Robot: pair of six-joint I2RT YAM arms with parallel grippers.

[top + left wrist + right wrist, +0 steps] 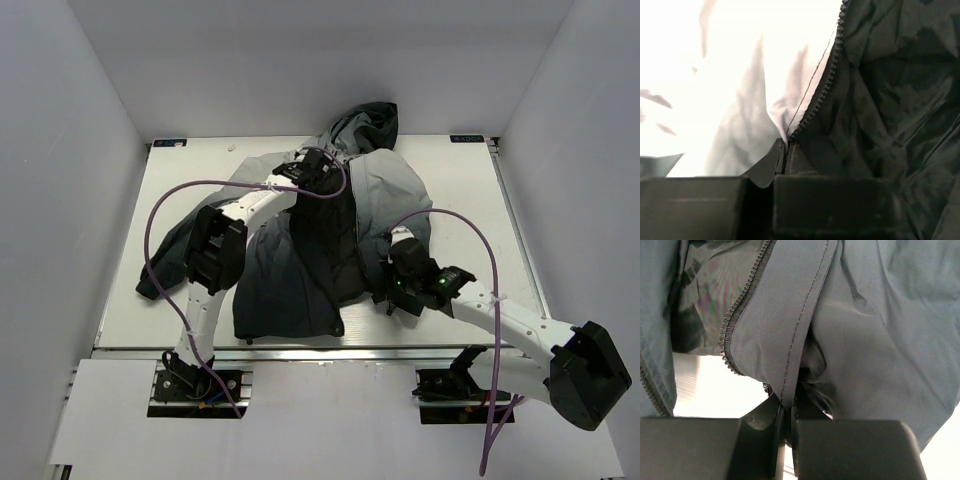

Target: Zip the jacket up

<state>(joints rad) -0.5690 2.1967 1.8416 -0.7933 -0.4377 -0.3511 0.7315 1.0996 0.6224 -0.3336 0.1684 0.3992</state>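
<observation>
From above we see the jacket (385,190) spread open across the white worktop (455,170), pale grey fading to black. Our left tool (785,150) sits near the collar. Only its wrist view shows it pressed together on the pale front edge, beside coarse zipper teeth (827,80) and crinkled black lining (900,100). Near the hem, the right tool (789,412) pinches a smooth, stitched grey fold of the jacket.
</observation>
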